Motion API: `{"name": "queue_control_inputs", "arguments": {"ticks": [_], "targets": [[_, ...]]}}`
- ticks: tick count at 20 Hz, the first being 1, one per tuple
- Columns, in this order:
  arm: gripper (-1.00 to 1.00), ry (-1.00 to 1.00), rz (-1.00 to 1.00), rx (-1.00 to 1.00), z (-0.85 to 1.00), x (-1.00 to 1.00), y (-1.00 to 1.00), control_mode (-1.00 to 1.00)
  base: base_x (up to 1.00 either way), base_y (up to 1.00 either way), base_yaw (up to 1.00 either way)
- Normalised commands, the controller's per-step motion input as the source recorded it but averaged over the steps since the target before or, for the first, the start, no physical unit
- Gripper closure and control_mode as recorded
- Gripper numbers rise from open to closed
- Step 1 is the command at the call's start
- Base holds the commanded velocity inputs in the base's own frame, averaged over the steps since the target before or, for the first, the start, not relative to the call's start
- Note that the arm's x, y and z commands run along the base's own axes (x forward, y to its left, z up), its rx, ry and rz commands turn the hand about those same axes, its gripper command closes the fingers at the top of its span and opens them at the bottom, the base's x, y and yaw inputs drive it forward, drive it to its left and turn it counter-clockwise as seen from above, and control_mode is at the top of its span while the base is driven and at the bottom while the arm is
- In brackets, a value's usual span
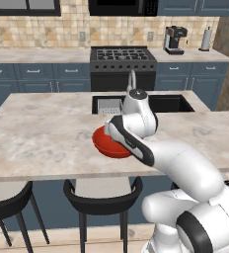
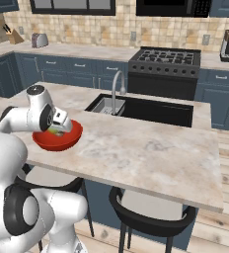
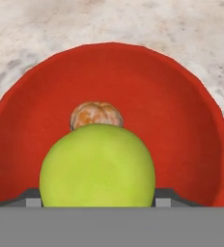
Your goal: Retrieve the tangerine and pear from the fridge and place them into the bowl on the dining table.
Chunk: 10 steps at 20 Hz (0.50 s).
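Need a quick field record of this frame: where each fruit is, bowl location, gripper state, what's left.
bowl: red, on the dining table, near the sink side
tangerine: lying inside the bowl
pear: between the fingers, over the bowl
gripper: shut on the pear, low over the bowl
stools: black, tucked under the table edge
remaining: release the pear into the bowl

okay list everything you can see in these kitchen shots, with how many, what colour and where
pear: one, yellow-green, between the fingers, over the bowl
tangerine: one, dull orange, inside the bowl
bowl: one, red, on the dining table
dining table: one, beige marble top
stools: three, black, under the table edge
sink: one, dark, faucet beside
stove: one, black, back wall
coffee machine: one, back counter
gripper: one, closed on the pear
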Motion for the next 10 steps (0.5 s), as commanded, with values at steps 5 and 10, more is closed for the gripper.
{"name": "queue_control_inputs", "arguments": {"ticks": [5,10], "targets": [[1.00,0.03,-0.04,0.00,-0.09,0.00,0.00,-1.00,0.00,0.00,0.00],[1.00,0.00,-0.04,0.00,-0.16,0.05,0.00,-1.00,0.00,0.00,0.00]]}}
